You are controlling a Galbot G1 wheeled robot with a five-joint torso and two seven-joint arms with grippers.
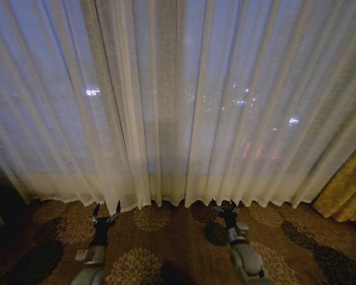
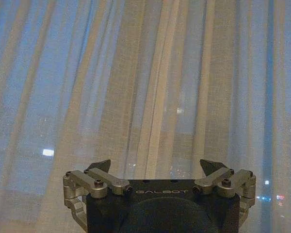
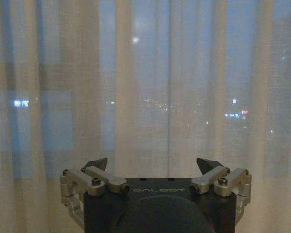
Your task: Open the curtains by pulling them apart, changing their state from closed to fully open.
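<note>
Before the window, hanging to the patterned brown carpet [image 1: 166, 237] with its pale flower medallions: the sheer cream curtains [image 1: 178, 107] of thin pleated fabric, fully closed, with city lights glimmering through. Overlapping at what looks like the meeting edge — a denser band of folds just left of centre [image 1: 127, 119].

Down low, just short of the wavy hem: the left gripper [image 1: 106, 209], black-and-silver with 2 dark fingertips spread wide, holding nothing. Beside it, well apart to the right: the right gripper [image 1: 225, 207], likewise spread wide and empty in the right wrist view [image 3: 154, 165]. Off at the right edge: a thick golden-yellow drape [image 1: 347, 190], no part of the job.

Judged as the reach-in step, nothing grasped yet. To do it well:

- Aim each gripper at a pleat on its own side of the central overlap, not at flat cloth — a fold gives the fingertips something to bite.
- Push far enough in that fabric sits between the tips before closing; the left wrist view [image 2: 157, 167] shows the cloth lying beyond the tips.
- Close firmly, since thin weave probably slips.
- Pull sideways and outward, evenly, to spare the rail.
</note>
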